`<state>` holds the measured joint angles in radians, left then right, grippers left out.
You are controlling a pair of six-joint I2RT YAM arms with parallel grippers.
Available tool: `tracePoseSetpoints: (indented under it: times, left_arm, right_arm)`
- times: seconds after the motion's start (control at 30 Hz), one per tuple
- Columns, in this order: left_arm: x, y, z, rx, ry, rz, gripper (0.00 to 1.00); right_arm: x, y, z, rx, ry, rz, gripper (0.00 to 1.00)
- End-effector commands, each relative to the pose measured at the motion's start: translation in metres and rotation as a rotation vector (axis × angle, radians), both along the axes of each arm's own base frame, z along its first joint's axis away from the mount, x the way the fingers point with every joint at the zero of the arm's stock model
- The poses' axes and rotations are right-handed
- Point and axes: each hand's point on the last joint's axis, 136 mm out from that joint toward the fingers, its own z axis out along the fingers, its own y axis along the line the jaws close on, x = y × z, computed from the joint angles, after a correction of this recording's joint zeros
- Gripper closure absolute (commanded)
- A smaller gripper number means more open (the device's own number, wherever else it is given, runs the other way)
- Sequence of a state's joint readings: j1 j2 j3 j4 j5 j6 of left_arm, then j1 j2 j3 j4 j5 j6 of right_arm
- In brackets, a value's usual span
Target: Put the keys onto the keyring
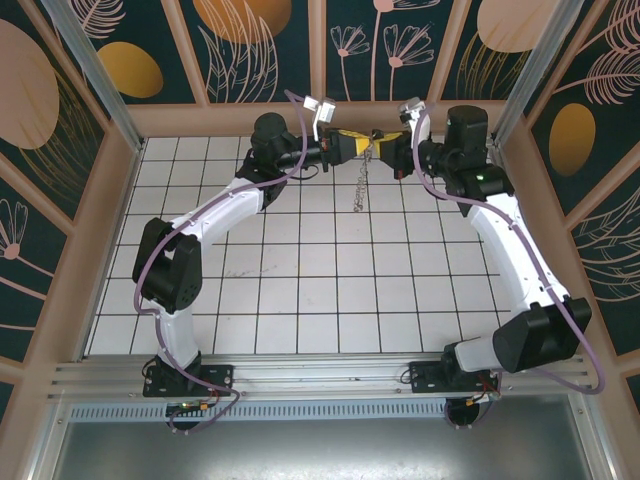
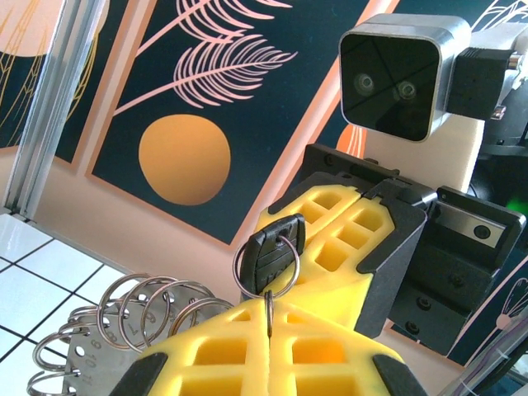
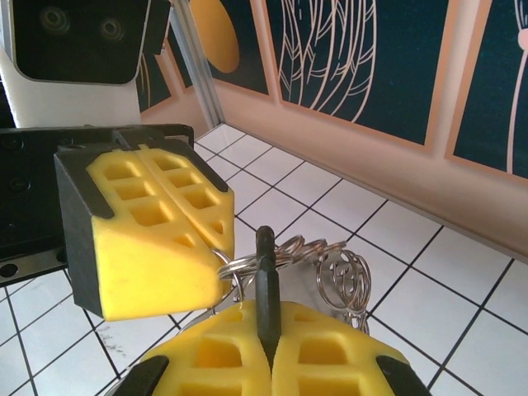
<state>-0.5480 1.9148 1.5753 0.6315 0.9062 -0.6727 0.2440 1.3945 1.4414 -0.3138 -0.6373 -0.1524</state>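
Both grippers meet in the air over the far middle of the floor. My right gripper (image 3: 268,326) is shut on the key (image 3: 265,276), a black head standing edge-on between the yellow fingers. In the left wrist view the key (image 2: 272,252) has a small silvery ring passing through the hole in its head. My left gripper (image 2: 268,318) is shut on another ring, linked to that ring's lower edge. The ring belongs to the keyring (image 2: 136,318), whose other small rings bunch to the left. From above, the keyring (image 1: 358,185) dangles as a chain below the left gripper (image 1: 352,148) and right gripper (image 1: 390,150).
White tiled floor (image 1: 300,280) lies under the arms, walled by patterned panels (image 1: 260,40) at the back and sides. A metal post (image 2: 45,107) stands in the far left corner. The right wrist's camera block (image 2: 400,74) sits close ahead of the left gripper.
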Motion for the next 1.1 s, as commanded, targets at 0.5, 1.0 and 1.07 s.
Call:
tracePoseSetpoints:
  times: [0.5, 1.0, 1.07]
  left_arm:
    - [-0.013, 0.008, 0.033, -0.042, -0.084, -0.016, 1.00]
    - [-0.015, 0.008, 0.034, -0.043, -0.084, -0.018, 1.00]
    - [-0.015, 0.008, 0.034, -0.043, -0.086, -0.019, 1.00]
  right_arm:
    - [-0.009, -0.008, -0.005, 0.007, -0.023, -0.027, 1.00]
    - [-0.003, -0.002, 0.018, 0.031, -0.056, 0.001, 1.00]
    - [-0.003, -0.002, 0.015, 0.030, -0.051, -0.002, 1.00]
